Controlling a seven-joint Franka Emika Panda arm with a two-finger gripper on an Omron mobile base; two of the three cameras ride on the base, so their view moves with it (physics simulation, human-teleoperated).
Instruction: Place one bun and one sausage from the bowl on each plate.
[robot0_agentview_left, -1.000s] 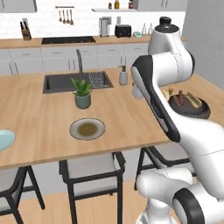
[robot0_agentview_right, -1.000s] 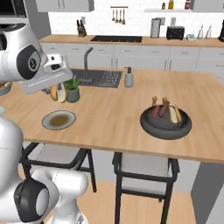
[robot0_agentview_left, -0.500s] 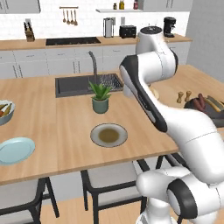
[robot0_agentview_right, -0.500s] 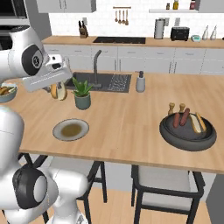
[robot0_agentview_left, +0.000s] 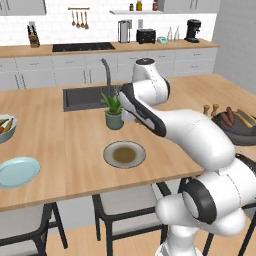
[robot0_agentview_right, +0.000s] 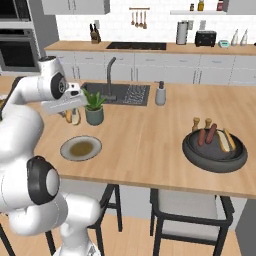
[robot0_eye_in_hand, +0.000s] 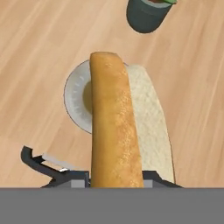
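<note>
plate (robot0_agentview_left: 124, 154): open above | potted plant (robot0_agentview_left: 114, 113) just behind (tall leaves)

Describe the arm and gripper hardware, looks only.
The arm is glossy white with rounded, bulbous link shells and dark grey-black bands at the joints, one a large dark ring low on the body. The gripper has a boxy white hand; its fingertips are small and dark. No cables visible, only small markings.
</note>
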